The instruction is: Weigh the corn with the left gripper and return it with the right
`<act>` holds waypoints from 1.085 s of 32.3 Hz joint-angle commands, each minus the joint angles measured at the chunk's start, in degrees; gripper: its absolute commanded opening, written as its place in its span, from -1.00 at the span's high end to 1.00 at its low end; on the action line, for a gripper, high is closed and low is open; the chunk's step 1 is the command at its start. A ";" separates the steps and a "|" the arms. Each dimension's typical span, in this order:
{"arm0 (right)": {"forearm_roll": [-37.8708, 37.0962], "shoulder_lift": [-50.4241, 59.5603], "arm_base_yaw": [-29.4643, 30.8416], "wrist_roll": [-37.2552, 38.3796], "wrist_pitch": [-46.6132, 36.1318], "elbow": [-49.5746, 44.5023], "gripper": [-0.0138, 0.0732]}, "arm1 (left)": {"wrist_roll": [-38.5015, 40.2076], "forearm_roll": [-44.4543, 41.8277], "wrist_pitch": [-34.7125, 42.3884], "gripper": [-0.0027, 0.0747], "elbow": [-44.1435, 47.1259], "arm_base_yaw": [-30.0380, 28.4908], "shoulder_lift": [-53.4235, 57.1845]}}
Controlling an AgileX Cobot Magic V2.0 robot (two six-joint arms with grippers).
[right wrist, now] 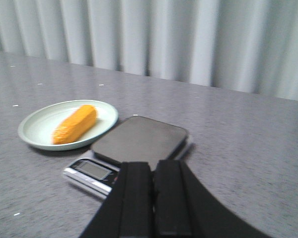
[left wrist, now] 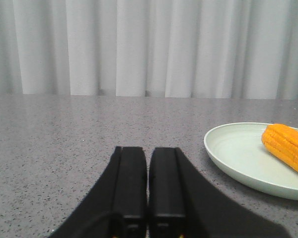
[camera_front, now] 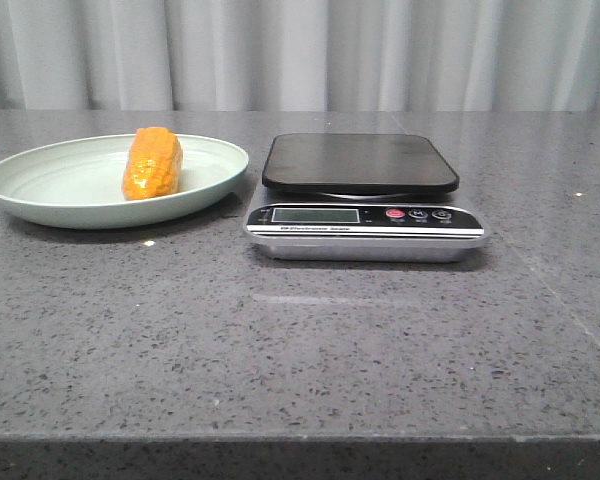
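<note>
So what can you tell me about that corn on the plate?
The corn is a short, stubby cob, orange-yellow with glossy rows of kernels. It looks whole. It lies on its side inside the pale green plate, resting on the plate's inner surface, to the left of the kitchen scale. Only the plate touches it; neither gripper is near it.

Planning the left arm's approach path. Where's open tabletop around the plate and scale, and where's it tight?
Free: the wide strip of table in front of the plate and scale, plus the stretch right of the scale. Tight: the narrow gap between plate rim and scale. The scale's platform is bare; the corn sits on the plate. Left gripper is shut.
</note>
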State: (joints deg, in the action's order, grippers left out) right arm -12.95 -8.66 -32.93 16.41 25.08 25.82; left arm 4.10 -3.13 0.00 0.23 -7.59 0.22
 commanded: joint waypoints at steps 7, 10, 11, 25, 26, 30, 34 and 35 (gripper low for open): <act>11.67 -0.51 19.25 -9.39 -15.39 -2.42 0.36 | -0.05 0.59 4.39 0.60 0.31 0.35 1.21; 15.62 -0.51 23.66 -15.83 -18.33 -5.03 0.36 | -0.05 0.59 4.39 0.60 0.31 0.35 1.21; 16.27 -0.51 25.01 -17.47 -19.23 -6.03 0.36 | -0.05 0.59 4.39 0.60 0.31 0.35 1.21; 13.77 8.40 28.63 -18.28 -29.75 -21.28 0.36 | -0.05 0.59 4.39 0.60 0.31 0.35 1.21; 13.94 9.14 28.63 -18.23 -30.43 -22.32 0.36 | -0.05 0.59 4.39 0.60 0.31 0.35 1.21; 15.42 10.15 28.66 -17.80 -33.43 -26.17 0.36 | -0.05 0.59 4.39 0.60 0.31 0.35 1.21; 15.42 10.20 28.66 -16.41 -33.79 -26.96 0.36 | -0.05 0.59 4.39 0.60 0.31 0.35 1.21; 15.42 10.20 28.66 -16.41 -33.86 -26.96 0.36 | -0.05 0.59 4.39 0.60 0.31 0.35 1.21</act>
State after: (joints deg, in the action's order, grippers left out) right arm 2.19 0.58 -4.65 -0.52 -3.15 -1.48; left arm 3.97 -3.13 0.00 0.23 -7.59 0.22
